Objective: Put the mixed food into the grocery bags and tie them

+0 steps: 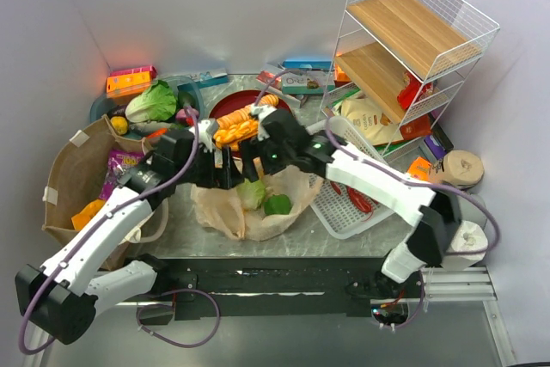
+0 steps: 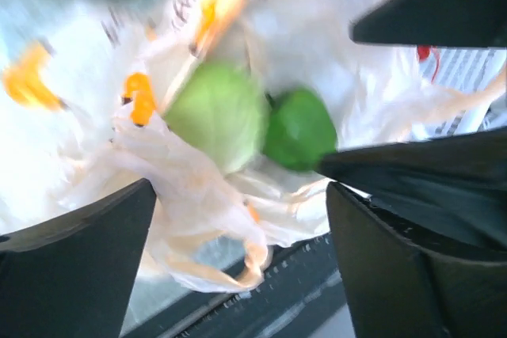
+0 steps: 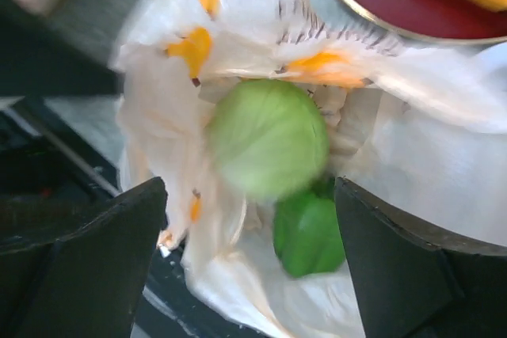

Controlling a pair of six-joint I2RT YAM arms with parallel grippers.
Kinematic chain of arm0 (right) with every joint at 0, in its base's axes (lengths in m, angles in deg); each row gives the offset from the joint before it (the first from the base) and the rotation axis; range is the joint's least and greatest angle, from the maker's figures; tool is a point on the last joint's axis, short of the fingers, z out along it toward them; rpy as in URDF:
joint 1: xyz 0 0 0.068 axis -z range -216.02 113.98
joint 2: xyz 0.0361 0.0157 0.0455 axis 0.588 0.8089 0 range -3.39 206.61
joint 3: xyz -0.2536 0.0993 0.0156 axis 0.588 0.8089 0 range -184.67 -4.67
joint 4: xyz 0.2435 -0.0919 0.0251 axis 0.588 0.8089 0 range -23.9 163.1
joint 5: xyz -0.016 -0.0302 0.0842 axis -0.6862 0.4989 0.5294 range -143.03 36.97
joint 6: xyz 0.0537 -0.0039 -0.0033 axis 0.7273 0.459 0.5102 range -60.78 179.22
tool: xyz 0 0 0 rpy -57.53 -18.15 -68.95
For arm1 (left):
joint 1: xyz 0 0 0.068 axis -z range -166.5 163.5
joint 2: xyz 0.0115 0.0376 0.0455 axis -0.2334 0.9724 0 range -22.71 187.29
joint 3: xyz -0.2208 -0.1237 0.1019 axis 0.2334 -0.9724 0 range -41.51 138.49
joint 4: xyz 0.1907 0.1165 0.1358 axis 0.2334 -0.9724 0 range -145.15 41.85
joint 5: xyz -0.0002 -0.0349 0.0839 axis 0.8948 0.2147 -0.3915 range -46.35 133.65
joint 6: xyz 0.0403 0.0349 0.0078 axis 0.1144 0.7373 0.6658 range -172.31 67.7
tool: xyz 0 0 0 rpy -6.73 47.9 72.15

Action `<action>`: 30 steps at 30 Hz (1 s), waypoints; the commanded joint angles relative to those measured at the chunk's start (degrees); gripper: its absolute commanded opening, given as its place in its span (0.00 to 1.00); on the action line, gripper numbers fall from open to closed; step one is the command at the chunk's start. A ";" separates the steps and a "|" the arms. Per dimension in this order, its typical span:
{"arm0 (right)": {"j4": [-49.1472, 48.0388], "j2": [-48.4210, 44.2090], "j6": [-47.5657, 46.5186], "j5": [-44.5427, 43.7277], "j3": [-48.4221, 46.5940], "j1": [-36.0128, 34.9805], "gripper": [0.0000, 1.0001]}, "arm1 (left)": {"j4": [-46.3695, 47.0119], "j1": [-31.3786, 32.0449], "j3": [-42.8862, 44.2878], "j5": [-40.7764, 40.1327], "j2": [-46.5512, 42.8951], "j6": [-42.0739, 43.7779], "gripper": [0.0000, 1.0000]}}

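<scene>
Here, at frame centre, the plastic bag (image 1: 225, 212) lies untied, holding the cabbage (image 1: 251, 193) and bell pepper (image 1: 278, 204). Your left gripper (image 2: 242, 195) and right gripper (image 3: 249, 195) hang above it, jaws apart and empty. The paper bag (image 1: 62, 180), at left, seemingly holds snack packets (image 1: 120, 163); the lettuce (image 1: 153, 102) waits at upper left.

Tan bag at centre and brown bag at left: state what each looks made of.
Tan bag: likely thin plastic film, translucent, slightly glossy, crumpled in soft folds. Brown bag: seemingly stiff paper, matte; its walls stand unsupported.
</scene>
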 commanded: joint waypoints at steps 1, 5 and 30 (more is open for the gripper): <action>-1.74 -6.44 -0.95 4.17 2.63 3.09 0.96 | -1.56 -0.26 8.61 -6.83 -0.91 6.13 0.98; -4.11 -12.49 -0.16 4.70 6.50 5.91 0.97 | -3.50 -1.14 13.27 -12.36 2.07 8.42 0.99; -13.08 -36.77 4.59 8.22 25.32 8.90 0.79 | -2.98 -23.99 62.50 -30.15 64.39 7.63 0.64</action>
